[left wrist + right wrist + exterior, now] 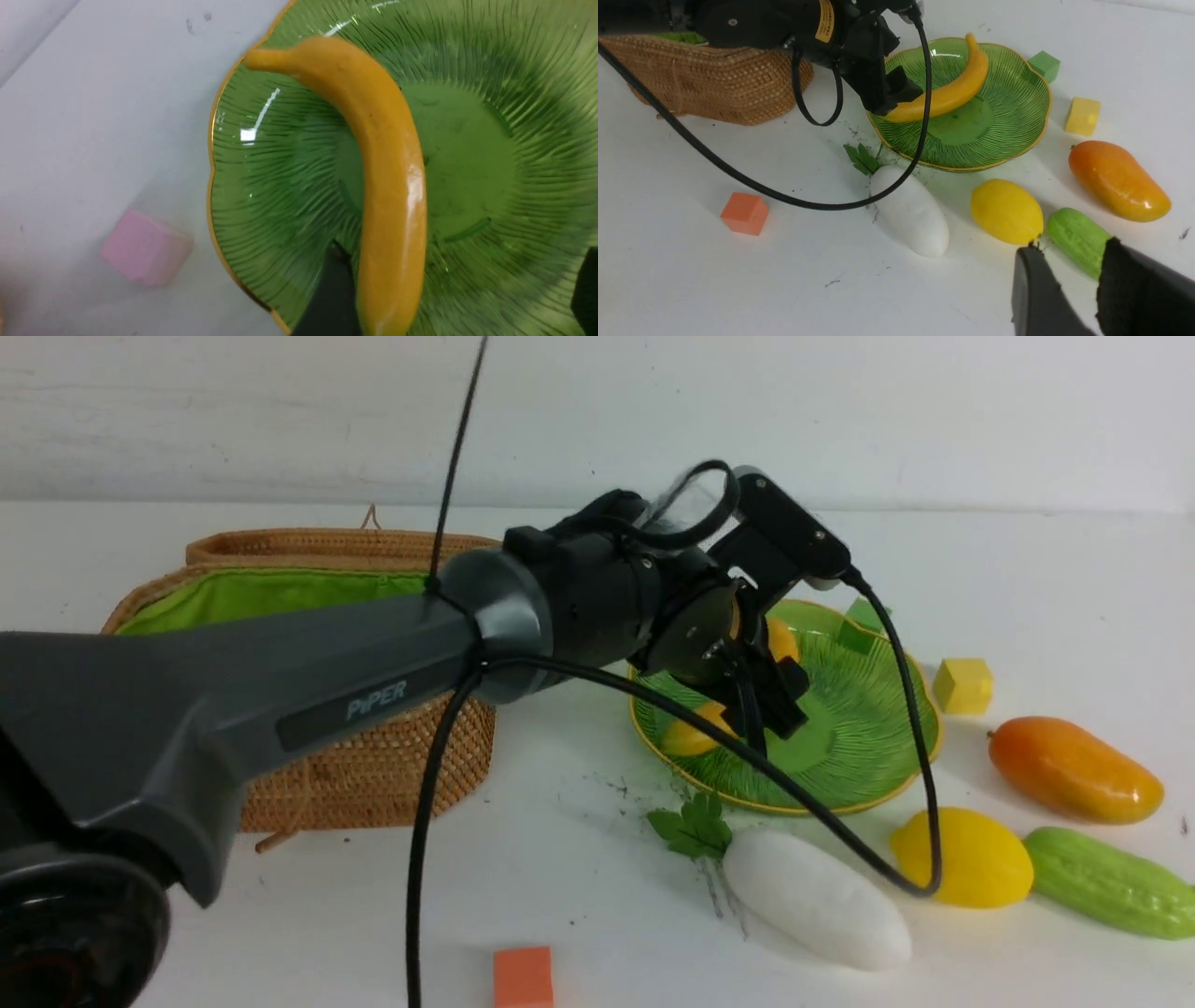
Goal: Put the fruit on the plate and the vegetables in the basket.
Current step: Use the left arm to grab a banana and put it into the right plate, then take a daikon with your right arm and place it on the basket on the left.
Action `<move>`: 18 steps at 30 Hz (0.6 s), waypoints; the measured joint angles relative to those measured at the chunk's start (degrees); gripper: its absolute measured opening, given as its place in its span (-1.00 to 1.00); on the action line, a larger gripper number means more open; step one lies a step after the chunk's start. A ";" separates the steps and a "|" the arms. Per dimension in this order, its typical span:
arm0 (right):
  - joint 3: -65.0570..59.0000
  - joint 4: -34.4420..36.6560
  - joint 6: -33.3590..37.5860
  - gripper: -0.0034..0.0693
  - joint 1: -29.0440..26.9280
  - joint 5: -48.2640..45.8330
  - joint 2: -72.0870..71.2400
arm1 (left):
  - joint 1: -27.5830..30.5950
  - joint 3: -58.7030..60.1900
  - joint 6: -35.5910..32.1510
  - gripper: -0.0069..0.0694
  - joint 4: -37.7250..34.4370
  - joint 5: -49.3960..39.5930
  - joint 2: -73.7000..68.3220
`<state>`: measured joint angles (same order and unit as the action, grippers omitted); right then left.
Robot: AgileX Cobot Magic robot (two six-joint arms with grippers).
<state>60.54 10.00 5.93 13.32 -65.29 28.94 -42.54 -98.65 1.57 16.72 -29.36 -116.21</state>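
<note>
The yellow banana (387, 154) lies across the green plate (490, 140), one end on the rim. My left gripper (455, 298) hangs over the plate with its jaws open wide, one finger right beside the banana and the other far off. On the table in front of the plate lie the white radish (812, 896), the lemon (966, 859), the light-green gourd (1111, 882) and the mango (1074, 770). The wicker basket (373, 775) stands to the left. My right gripper (1069, 249) hovers high above the table, open, nothing between its fingers.
Small cubes lie scattered: orange (523, 977) near the front edge, yellow (963, 684) and green (864, 621) beside the plate's far right, pink (145, 247) beside the plate. My left arm and its cable stretch across the basket and the radish.
</note>
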 joint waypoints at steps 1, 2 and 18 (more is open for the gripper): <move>0.00 0.20 0.00 -0.32 0.00 0.00 0.00 | -0.36 0.00 0.43 0.76 -0.11 -1.35 1.15; 0.00 0.84 0.00 -0.32 0.00 0.00 0.00 | -1.03 0.00 1.60 0.70 -0.22 -3.50 3.22; 0.00 2.53 2.22 -0.32 0.00 -0.97 14.09 | -7.27 13.67 13.43 -0.85 -6.13 -23.12 44.30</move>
<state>60.54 12.53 8.15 13.32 -66.26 43.04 -49.81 -84.98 15.01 10.58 -52.49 -71.90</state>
